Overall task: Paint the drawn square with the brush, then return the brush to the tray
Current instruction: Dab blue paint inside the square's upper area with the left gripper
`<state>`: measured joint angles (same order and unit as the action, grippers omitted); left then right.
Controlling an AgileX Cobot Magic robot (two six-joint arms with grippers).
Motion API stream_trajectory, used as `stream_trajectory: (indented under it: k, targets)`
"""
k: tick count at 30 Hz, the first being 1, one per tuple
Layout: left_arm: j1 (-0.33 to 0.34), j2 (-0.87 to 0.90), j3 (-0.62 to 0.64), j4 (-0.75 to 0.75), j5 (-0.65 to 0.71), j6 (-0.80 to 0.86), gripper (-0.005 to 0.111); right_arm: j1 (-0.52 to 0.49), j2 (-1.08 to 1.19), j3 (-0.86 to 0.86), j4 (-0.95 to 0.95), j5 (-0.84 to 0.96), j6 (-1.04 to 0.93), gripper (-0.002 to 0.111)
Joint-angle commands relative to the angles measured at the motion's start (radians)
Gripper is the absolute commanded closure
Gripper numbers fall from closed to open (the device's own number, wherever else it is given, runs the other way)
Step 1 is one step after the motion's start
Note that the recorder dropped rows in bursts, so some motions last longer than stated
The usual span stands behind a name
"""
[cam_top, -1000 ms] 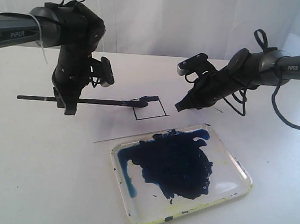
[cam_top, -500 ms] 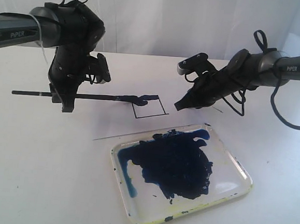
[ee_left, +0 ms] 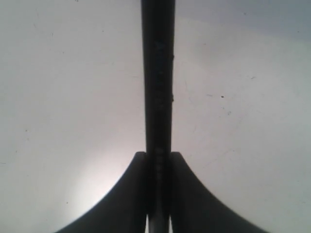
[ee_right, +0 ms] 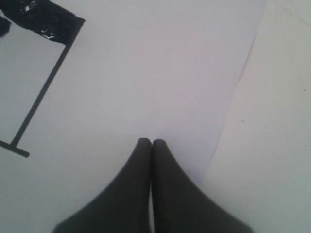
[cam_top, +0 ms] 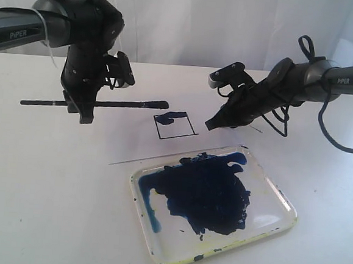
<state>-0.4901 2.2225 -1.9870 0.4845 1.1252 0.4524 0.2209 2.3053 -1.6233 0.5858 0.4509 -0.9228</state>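
Left gripper [cam_top: 84,109] [ee_left: 158,156] was clamped on the brush [cam_top: 123,104] [ee_left: 158,73], stick pinched between both fingers per the left wrist view. I had the brush lying roughly level, handle out to the left, dark tip pointing right and ending just by the far left corner of the drawn square [cam_top: 176,125] [ee_right: 29,58]. I couldn't tell how high the tip sat over the paper sheet [ee_right: 146,73]. The square had a dark blue stroke [cam_top: 171,115] along its far edge, the rest inside white. Right gripper [cam_top: 212,125] [ee_right: 151,141] had its fingers pressed together on nothing, tip low over the paper just right of the square. The tray [cam_top: 273,204] sat on the worktop [ee_right: 282,145] nearer and to the right of the square, big blue paint blob [cam_top: 208,195] in it, well apart from the brush.
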Motion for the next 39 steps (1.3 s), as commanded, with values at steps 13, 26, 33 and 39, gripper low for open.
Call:
stream_trajectory:
  k: [13, 26, 33, 39]
  targets:
    - [-0.011, -0.007, -0.008, -0.143, 0.096, 0.019, 0.107, -0.001, 0.025, 0.008, -0.027, 0.018, 0.000, 0.108]
    - [-0.011, 0.036, -0.021, -0.111, 0.048, 0.036, 0.107, -0.001, 0.025, 0.008, -0.027, 0.022, 0.000, 0.108]
    - [-0.032, 0.036, -0.028, -0.081, 0.029, 0.049, 0.107, -0.001, 0.025, 0.008, -0.027, 0.022, 0.000, 0.108]
    - [-0.051, 0.036, -0.028, -0.063, -0.025, 0.062, 0.107, -0.001, 0.025, 0.008, -0.027, 0.024, 0.000, 0.108]
